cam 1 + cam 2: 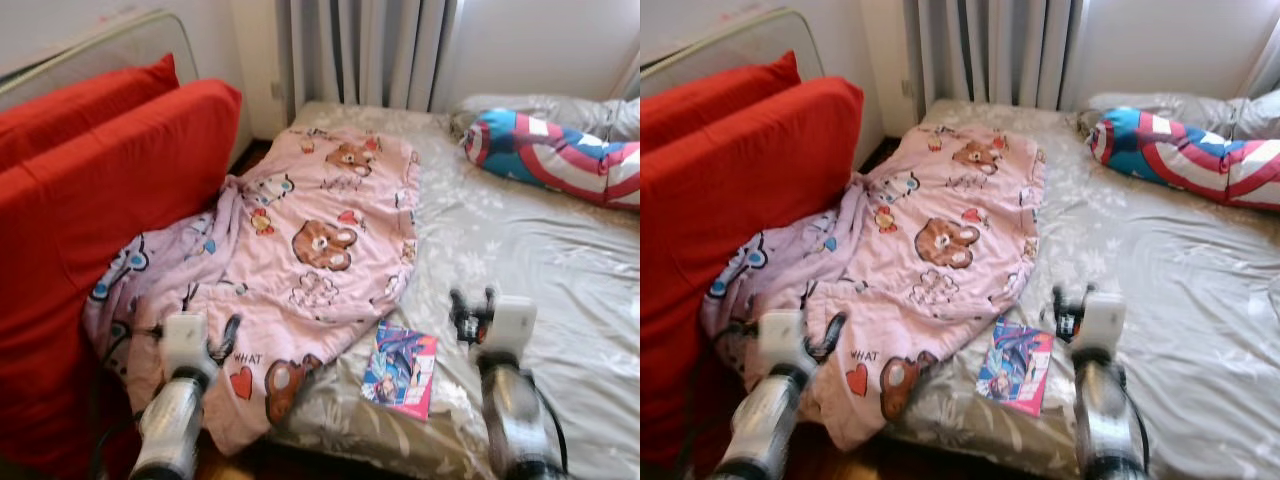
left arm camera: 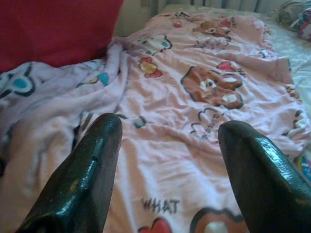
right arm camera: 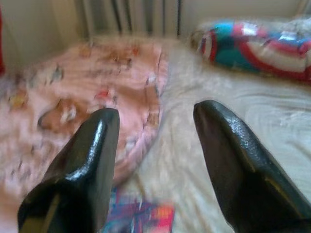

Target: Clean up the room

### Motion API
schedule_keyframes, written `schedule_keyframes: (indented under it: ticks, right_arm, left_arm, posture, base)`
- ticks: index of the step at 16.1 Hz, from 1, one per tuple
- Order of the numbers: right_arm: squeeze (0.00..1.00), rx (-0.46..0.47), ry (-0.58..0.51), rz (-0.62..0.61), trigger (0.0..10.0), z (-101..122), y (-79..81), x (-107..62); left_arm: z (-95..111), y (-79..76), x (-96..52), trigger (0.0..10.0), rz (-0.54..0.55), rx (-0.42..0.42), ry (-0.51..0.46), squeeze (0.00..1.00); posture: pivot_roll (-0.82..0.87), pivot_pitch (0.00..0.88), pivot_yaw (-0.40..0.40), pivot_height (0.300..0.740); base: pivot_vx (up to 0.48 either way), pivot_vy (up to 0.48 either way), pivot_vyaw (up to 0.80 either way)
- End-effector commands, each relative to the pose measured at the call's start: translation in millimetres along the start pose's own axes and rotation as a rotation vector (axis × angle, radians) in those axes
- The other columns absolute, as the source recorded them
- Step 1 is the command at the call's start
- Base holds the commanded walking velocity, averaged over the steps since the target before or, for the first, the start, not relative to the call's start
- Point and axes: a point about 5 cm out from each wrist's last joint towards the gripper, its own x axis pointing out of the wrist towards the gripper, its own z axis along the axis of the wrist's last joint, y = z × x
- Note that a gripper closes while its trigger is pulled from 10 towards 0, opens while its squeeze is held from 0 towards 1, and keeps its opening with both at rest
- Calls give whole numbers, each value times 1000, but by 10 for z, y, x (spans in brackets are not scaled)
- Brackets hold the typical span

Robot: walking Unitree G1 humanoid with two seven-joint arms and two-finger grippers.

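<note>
Evidently nothing is held yet — the left gripper [image 1: 195, 338] hovers with fingers spread wide over the rumpled pink cartoon-bear blanket [image 1: 320, 235] spilling off the grey floral-sheeted bed [image 1: 500, 240], the right gripper [image 1: 472, 308], equally wide, just beside the colourful thin comic book [image 1: 402, 368] near the edge

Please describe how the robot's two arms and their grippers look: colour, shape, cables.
Both arms are silver metal cylinders ending in a white boxy wrist block. The left gripper and right gripper each have two long, glossy black fingers, rounded at the tips. A thin black cable runs along each forearm.
</note>
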Motion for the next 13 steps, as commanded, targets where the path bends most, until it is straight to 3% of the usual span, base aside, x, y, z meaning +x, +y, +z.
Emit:
schedule_keyframes:
  ticks: [1,4,8,10,13]
  right_arm:
    - [0,4,-24,14,10000,6,7,-64]
    - [0,3,12,-44,10000,-109,-97,-224]
    - [0,-6,26,-55,10000,-87,-101,-232]
    - [0,-23,92,-74,10000,-129,-115,-241]
    - [0,-10,85,-84,10000,-111,-98,-236]
  left_arm:
    - [48,62,-53,10000,8,13,-42,0]
    - [2,95,-147,10000,19,6,-32,0]
    - [41,16,-170,10000,-29,11,-37,0]
    - [52,22,-223,10000,-25,-1,-42,0]
    - [39,-17,-250,10000,-33,-9,-28,0]
  posture:
    - [-44,0,-22,740]
    - [-22,0,-33,740]
    - [-15,0,-41,740]
    - [-11,0,-45,740]
    - [-12,0,-28,705]
  base:
    - [0,0,0]
    - [0,0,0]
    - [0,0,0]
    - [0,0,0]
    - [0,0,0]
